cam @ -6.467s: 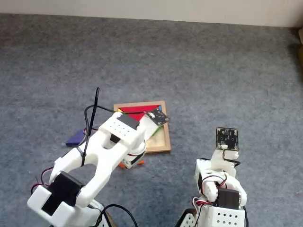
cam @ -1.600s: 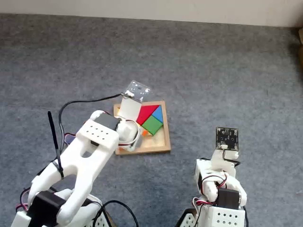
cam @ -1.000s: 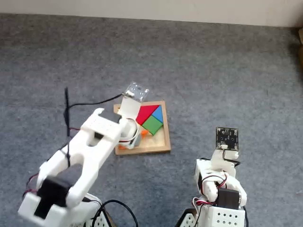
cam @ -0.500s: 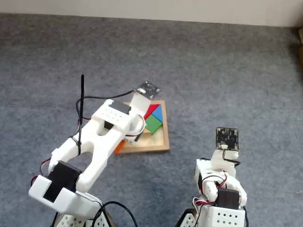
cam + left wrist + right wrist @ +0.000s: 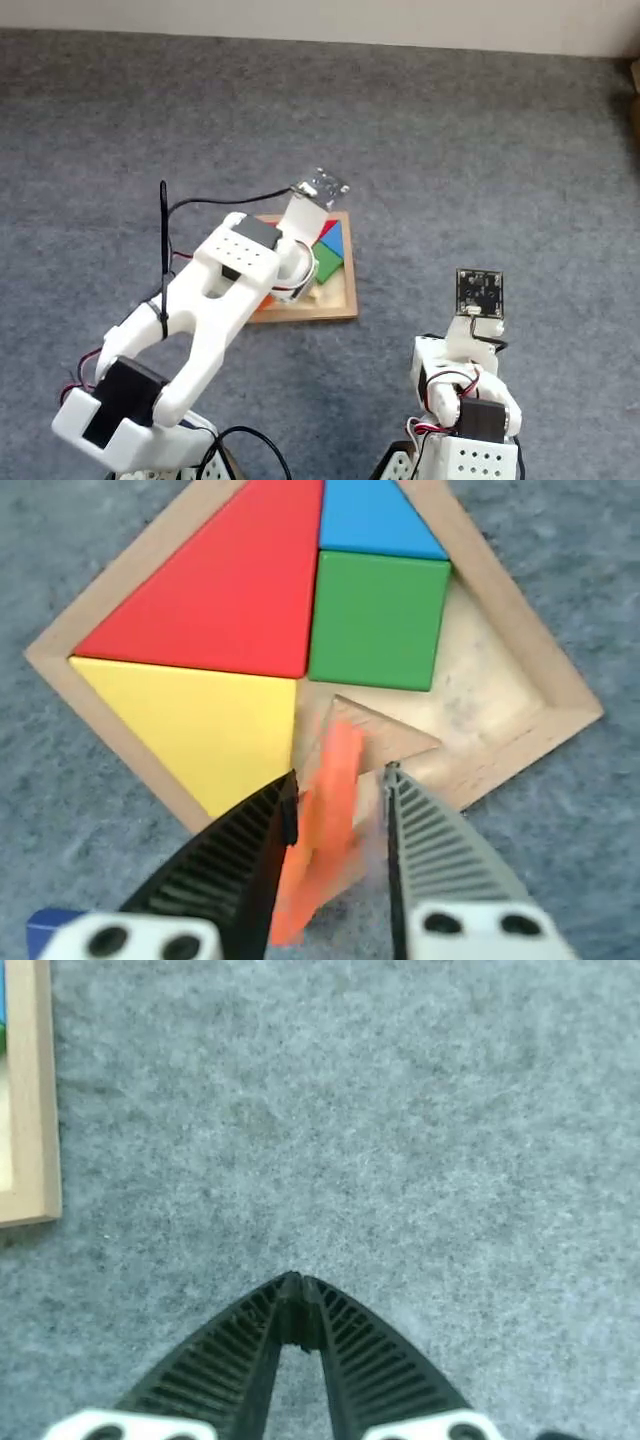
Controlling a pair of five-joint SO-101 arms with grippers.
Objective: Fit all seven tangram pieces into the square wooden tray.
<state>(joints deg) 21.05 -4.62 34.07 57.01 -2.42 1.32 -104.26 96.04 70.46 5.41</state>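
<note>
I am pinching the orange piece (image 5: 340, 755) in the left gripper (image 5: 339, 777) over the wooden tray's (image 5: 490, 695) bare corner, beside the yellow piece (image 5: 200, 720) and green piece (image 5: 375, 620). The right gripper (image 5: 298, 1292) is sitting closed above carpet. Released this tilted, the orange piece risks riding onto the yellow edge. The left wrist view is giving me that tilt; from above, the left arm (image 5: 230, 290) is covering it.

Even diffuse light, moderately bright; faint soft shadows along tray (image 5: 578, 716) rim.
</note>
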